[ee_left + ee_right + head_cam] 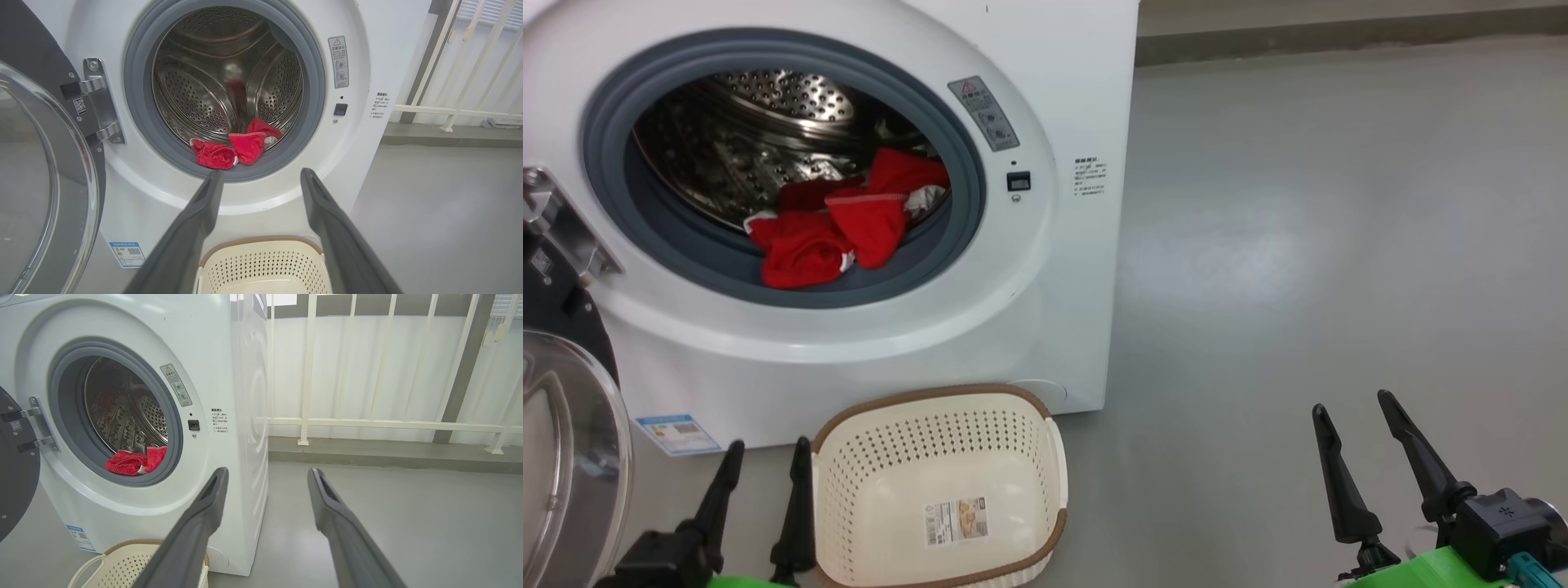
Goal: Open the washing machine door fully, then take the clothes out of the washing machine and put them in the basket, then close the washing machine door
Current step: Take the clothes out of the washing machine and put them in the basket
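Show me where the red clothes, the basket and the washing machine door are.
clothes (pixel 866 224): head view, on the middle red piece at the drum's mouth.
basket (pixel 931 433): head view, on its perforated back wall.
door (pixel 41 183): left wrist view, on the clear glass bowl.

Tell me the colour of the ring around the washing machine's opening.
Grey: the rubber ring round the drum mouth, clearest in the left wrist view.

Washing machine (pixel 1054 327): glossy outside; rubber ring (pixel 719 273) matt; drum (pixel 768 122) polished perforated steel. Clothes (pixel 866 220): cloth. Basket (pixel 915 441) at six o'clock: matt plastic, paper label (pixel 956 521). Door (pixel 564 457): clear smooth glass.
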